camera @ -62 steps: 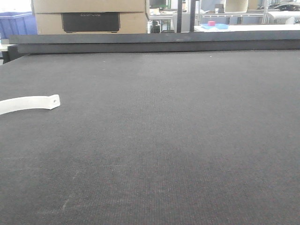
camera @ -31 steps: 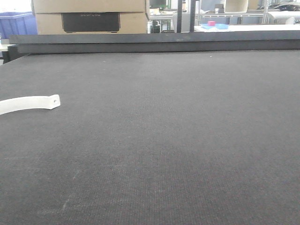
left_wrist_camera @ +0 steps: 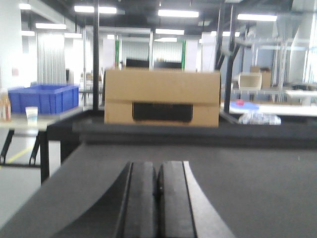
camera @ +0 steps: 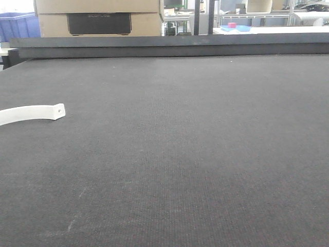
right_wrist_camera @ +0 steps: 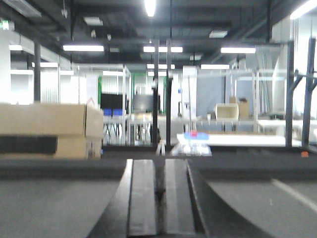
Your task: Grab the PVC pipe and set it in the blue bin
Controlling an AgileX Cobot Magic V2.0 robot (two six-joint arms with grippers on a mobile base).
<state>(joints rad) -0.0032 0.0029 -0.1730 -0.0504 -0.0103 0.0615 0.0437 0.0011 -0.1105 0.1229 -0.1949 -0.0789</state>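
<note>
Progress nil: PVC pipe [camera: 31, 113] flat on desk [camera: 195, 144] at 9 o'clock, untouched; blue bin [camera: 18, 25] beyond desk at 11 o'clock. Pressed together, empty: left hand [left_wrist_camera: 157, 198], right hand [right_wrist_camera: 158, 198]. Pending: reach, grab, carry, drop.

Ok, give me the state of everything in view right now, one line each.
Left gripper, shut, empty.
Right gripper, shut, empty.
White curved piece, lying flat on the mat, untouched.
Blue bin, upright beyond the mat, contents hidden.
Cardboard box, upright behind the mat's far edge.
Cup, upright by the bin.
</note>
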